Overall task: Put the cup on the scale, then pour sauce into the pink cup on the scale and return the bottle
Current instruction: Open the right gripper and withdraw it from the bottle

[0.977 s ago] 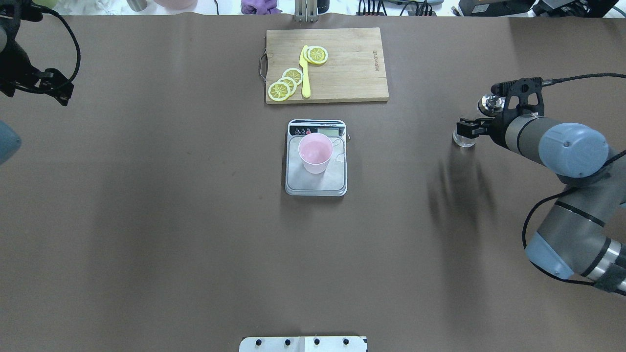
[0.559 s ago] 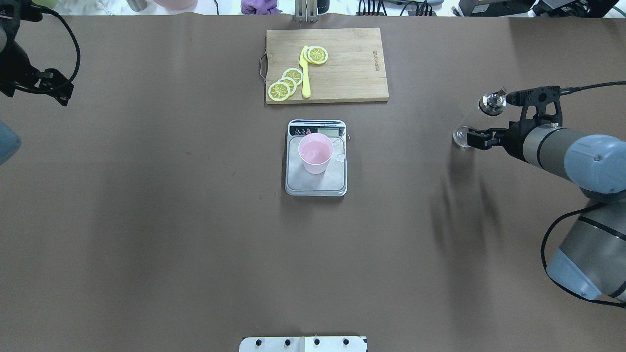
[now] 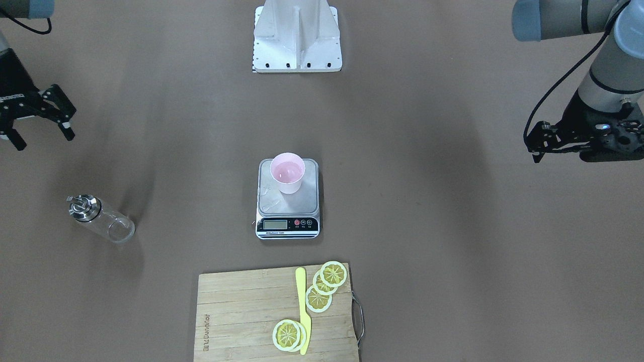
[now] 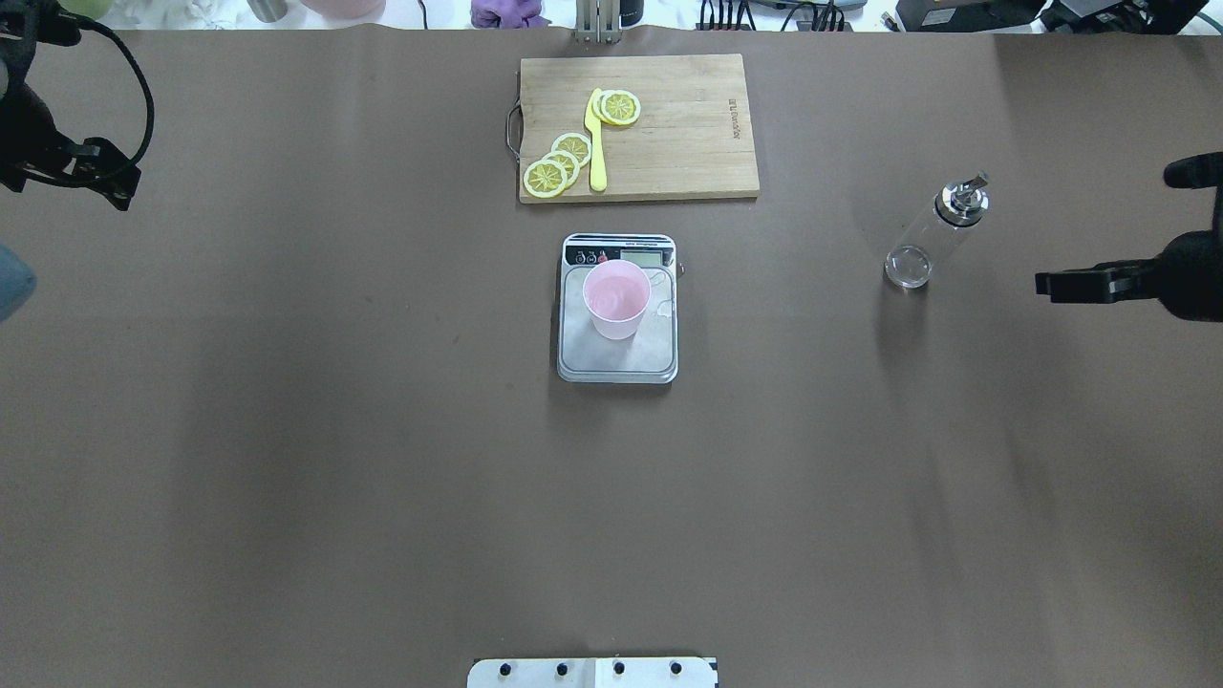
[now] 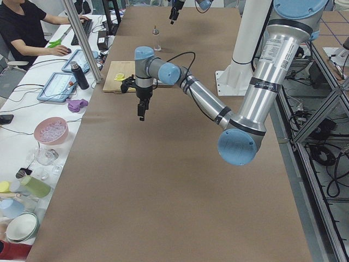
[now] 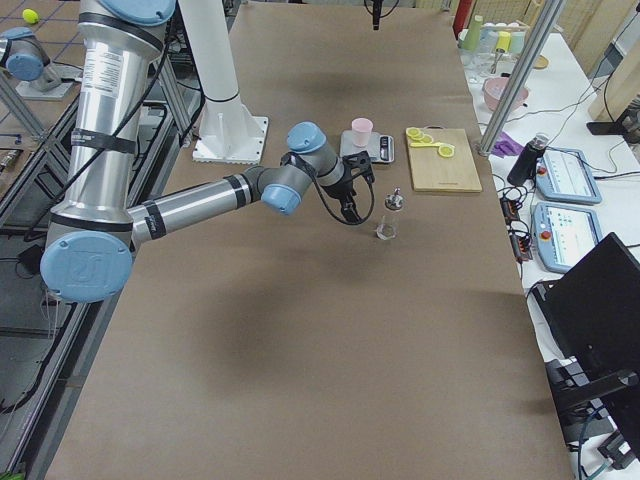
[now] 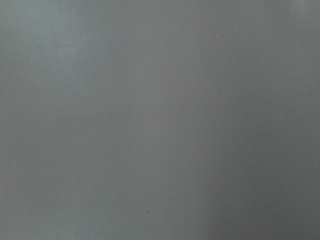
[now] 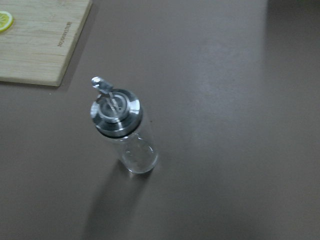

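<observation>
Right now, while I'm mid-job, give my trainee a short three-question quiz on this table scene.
1. Is the bottle standing upright or lying down?
2. The cup sits: A beside the scale, B on it, C behind it.
3. True or false: the right claw is open, clear of the bottle.
Key: 1 upright; 2 B; 3 true.

Tabletop [image 4: 287,430]: brown covering, broad and flat.
Centre: 1 scale [image 4: 621,361], display facing the far edge.
Far side: 1 wooden cutting board [image 4: 688,124], just beyond the scale.
Right: 1 bottle [image 4: 932,232], upright, well apart.
</observation>
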Controlling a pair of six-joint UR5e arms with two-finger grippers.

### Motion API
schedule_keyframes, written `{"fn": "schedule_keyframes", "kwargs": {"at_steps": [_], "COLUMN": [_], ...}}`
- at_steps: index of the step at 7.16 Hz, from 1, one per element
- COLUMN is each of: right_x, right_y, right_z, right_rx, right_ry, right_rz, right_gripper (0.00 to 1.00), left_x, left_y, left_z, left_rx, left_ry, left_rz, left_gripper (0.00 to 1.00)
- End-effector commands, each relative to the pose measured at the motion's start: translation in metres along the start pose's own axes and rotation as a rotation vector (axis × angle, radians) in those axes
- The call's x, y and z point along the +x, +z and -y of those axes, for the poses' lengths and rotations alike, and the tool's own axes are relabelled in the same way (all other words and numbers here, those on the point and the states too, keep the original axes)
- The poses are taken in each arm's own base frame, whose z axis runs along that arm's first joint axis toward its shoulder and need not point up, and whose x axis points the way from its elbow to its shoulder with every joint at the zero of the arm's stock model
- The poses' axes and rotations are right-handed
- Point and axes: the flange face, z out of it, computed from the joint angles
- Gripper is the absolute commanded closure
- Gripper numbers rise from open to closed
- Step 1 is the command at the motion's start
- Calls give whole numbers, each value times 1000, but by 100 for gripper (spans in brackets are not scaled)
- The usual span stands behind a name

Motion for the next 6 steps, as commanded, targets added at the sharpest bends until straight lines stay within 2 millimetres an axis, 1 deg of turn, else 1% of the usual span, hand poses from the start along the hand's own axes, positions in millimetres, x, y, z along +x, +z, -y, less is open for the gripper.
{"fn": "schedule_keyframes", "kwargs": {"at_steps": [1, 2, 3, 4, 5, 6], "right_x": [90, 115, 127, 145, 173, 214], "right_y": [-28, -11, -2, 3, 6, 12], "right_z": [14, 2, 9, 10, 4, 8], "right_rx": [-88, -187, -258, -328, -374, -398], "right_ry": [-43, 16, 81, 98, 66, 182], "right_rz": [-36, -87, -137, -168, -149, -37], "right_gripper": [0, 0, 0, 0, 0, 0], "left_x": [-1, -16, -46, -83, -139, -206], "left_y": [-7, -14, -21, -24, -15, 10], "left_z": [-3, 1, 3, 1, -2, -14], "left_rx": [7, 4, -21, -43, -76, -126], "left_ry": [3, -23, 6, 57, 47, 84], "left_rz": [-8, -30, -57, -39, -29, -85], "left_gripper": [1, 1, 1, 1, 1, 1]}}
